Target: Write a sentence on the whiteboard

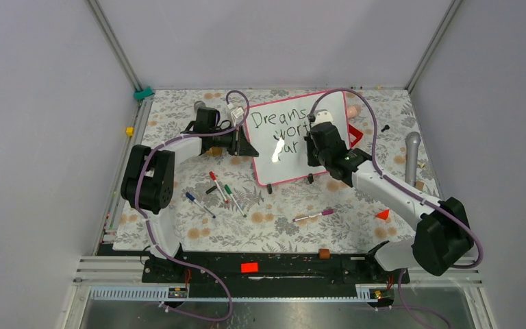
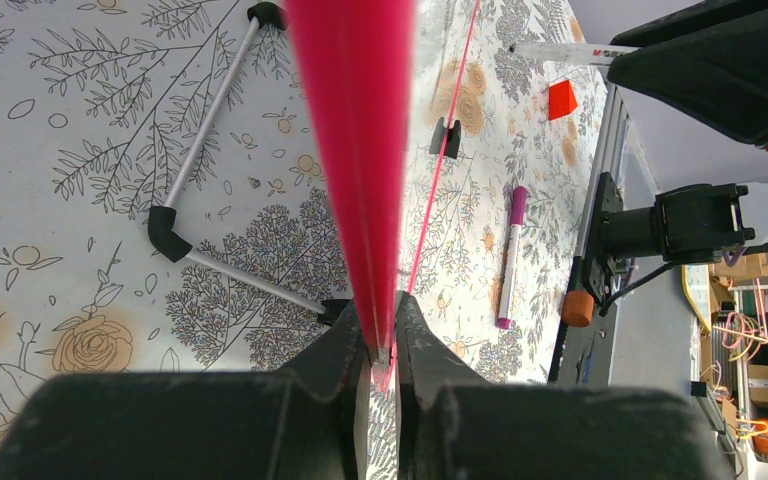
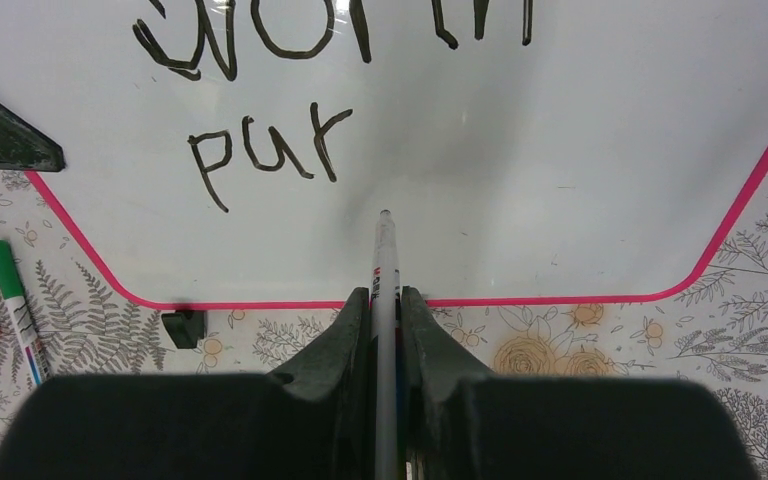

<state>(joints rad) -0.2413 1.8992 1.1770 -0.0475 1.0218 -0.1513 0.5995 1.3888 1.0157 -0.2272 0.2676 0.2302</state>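
The whiteboard stands propped on the flowered table, its pink frame showing all round. Black words on it read "Dreams", "worth" and "pur". My left gripper is shut on the board's left pink edge, with the jaws pinching it. My right gripper hovers over the board's lower middle, shut on a white marker. The marker's tip sits just right of "pur" on the white surface. Whether the tip touches the board is unclear.
Loose markers lie in front of the board: red, green, blue and purple. A small red frame-shaped block and a grey cylinder lie to the right. An orange wedge sits near the right arm.
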